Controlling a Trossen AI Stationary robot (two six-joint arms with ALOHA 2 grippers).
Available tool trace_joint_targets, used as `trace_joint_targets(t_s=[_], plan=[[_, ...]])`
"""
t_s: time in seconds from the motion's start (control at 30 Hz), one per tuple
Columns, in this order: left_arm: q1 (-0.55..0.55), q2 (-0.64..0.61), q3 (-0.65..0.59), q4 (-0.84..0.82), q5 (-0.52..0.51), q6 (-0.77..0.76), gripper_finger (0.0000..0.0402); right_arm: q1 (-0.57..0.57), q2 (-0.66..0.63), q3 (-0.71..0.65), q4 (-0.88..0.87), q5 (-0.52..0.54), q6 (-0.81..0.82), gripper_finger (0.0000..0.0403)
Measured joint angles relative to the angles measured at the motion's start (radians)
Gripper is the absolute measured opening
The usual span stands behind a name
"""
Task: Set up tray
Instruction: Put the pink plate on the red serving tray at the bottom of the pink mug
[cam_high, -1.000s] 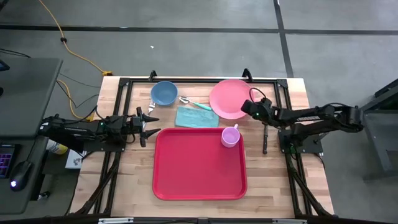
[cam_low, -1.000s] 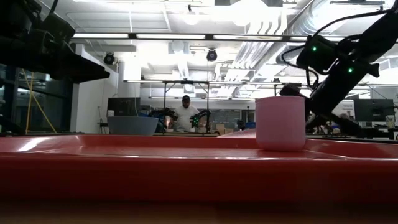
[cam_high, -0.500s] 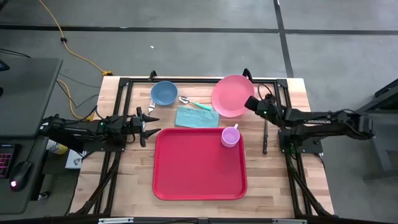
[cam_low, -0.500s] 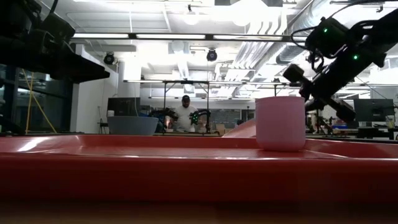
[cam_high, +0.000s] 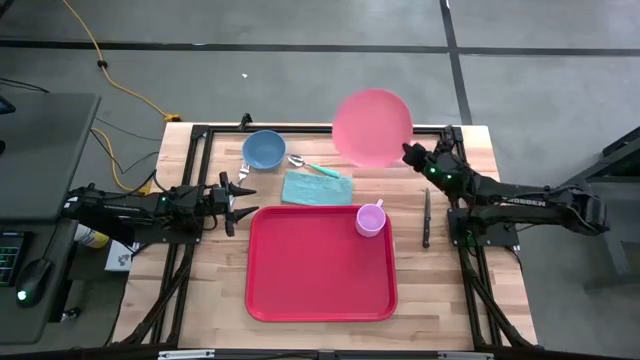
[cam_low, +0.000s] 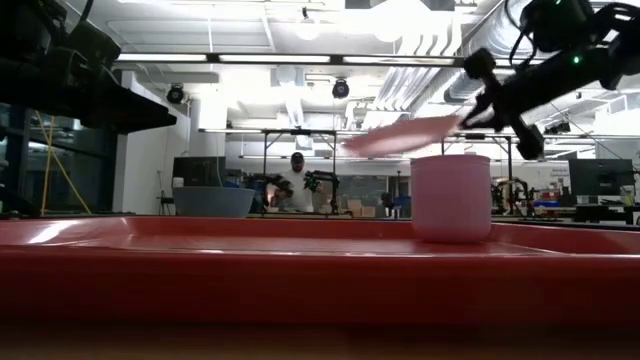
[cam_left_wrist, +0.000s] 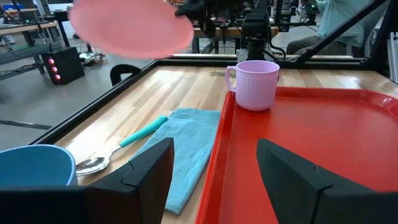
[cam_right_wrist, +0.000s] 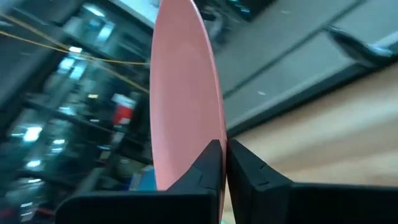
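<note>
A: What carries it all?
B: A wooden table (cam_high: 200, 300) with a black frame (cam_high: 195, 135).
A: And lying on it?
B: The red tray (cam_high: 320, 265). Just behind the tray's far edge lies a teal napkin (cam_high: 316, 188), a spoon (cam_high: 312, 166) touching its far side. A blue bowl (cam_high: 263, 149) sits beyond the tray's far left corner, a dark knife (cam_high: 426, 217) right of the tray.
</note>
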Motion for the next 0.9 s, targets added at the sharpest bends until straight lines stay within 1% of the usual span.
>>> trace_joint_targets(t_s=[0.17, 0.27, 0.37, 0.47, 0.57, 0.77, 0.83, 0.9], plan=[[0.0, 0.0, 0.0, 0.0, 0.0, 0.0, 0.0262, 0.0, -0.005, 0.001, 0.233, -0.087, -0.081, 0.0], [0.0, 0.0, 0.0, 0.0, 0.0, 0.0, 0.0262, 0.004, -0.005, 0.002, 0.311, -0.158, -0.1, 0.0], [0.0, 0.0, 0.0, 0.0, 0.0, 0.0, 0.0262, 0.036, -0.005, 0.002, 0.357, -0.223, -0.101, 0.0], [0.0, 0.0, 0.0, 0.0, 0.0, -0.001, 0.0262, 0.09, -0.005, 0.002, 0.359, -0.28, -0.065, 0.0], [0.0, 0.0, 0.0, 0.0, 0.0, -0.003, 0.0262, 0.172, -0.004, 0.002, 0.34, -0.288, -0.025, 0.0], [0.0, 0.0, 0.0, 0.0, -0.004, -0.019, 0.0262, 0.366, -0.003, 0.005, 0.322, -0.235, 0.048, 0.0], [0.0, 0.0, 0.0, 0.0, -0.006, -0.028, 0.0262, 0.435, -0.003, 0.032, 0.266, -0.22, 0.07, 0.0], [0.0, 0.0, 0.0, 0.0, -0.006, -0.029, 0.0262, 0.497, -0.003, 0.078, 0.164, -0.219, 0.09, 0.0]])
